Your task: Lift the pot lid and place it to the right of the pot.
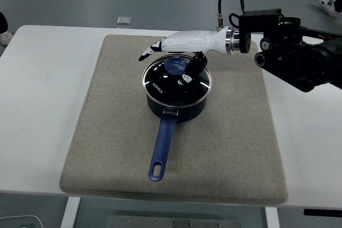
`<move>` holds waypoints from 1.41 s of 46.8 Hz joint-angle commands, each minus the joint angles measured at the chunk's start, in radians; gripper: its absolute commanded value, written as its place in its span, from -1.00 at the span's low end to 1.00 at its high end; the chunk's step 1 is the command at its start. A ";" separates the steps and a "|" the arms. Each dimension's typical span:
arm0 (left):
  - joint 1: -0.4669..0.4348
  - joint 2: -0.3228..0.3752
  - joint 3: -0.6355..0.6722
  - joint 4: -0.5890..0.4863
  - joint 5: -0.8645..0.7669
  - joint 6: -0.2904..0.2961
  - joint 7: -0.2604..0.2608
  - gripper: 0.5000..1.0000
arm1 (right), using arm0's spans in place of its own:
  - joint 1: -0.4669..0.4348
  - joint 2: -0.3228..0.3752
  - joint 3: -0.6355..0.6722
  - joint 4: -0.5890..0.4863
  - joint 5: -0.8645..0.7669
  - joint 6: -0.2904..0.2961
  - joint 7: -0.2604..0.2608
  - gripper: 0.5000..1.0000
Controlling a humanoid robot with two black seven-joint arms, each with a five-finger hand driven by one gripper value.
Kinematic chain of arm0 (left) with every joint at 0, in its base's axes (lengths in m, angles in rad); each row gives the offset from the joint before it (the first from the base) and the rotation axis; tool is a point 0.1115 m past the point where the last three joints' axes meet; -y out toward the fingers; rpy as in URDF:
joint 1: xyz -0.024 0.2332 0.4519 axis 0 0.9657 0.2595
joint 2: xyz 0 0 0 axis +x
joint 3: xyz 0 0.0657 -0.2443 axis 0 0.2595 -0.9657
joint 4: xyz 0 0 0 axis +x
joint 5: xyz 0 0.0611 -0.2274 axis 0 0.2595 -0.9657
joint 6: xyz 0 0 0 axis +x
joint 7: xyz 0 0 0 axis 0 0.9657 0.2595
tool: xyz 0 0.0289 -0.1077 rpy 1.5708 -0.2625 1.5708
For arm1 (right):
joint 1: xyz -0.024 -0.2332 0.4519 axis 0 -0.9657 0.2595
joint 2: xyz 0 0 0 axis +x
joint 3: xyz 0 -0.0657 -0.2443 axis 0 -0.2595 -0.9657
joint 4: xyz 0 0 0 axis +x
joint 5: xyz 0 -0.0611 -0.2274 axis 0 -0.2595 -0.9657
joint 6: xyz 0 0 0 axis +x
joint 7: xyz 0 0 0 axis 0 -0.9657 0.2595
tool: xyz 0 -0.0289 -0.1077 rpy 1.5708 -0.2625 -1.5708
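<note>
Showing one pot (pixel 176 105), one lid (pixel 177 80) sitting on it, contents hidden, resting mid-mat (pixel 117 148). Hovering just above the knob (pixel 176 65): right hand (pixel 179 42), fingers extended, thumb hanging down, gripping nothing.

The pot (pixel 177 108) was a dark blue saucepan and stood upright on the grey mat (pixel 117 132), a little beyond the mat's middle. Its long blue handle (pixel 162 148) ran from the pot's near wall toward the mat's near edge and ended in a loop. The pot lid (pixel 176 81) was glass with a metal rim and sat level and closed on the pot. Its blue knob (pixel 175 65) stood toward the lid's far side.
</note>
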 commanded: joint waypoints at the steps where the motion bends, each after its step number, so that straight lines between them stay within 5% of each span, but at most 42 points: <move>1: 0.000 0.000 0.001 0.000 0.000 0.000 0.000 1.00 | 0.001 -0.001 -0.001 0.000 -0.013 -0.005 0.000 0.58; 66: 0.000 0.000 -0.001 0.000 0.000 0.000 0.000 1.00 | 0.011 -0.027 -0.012 -0.012 -0.096 -0.034 0.000 0.57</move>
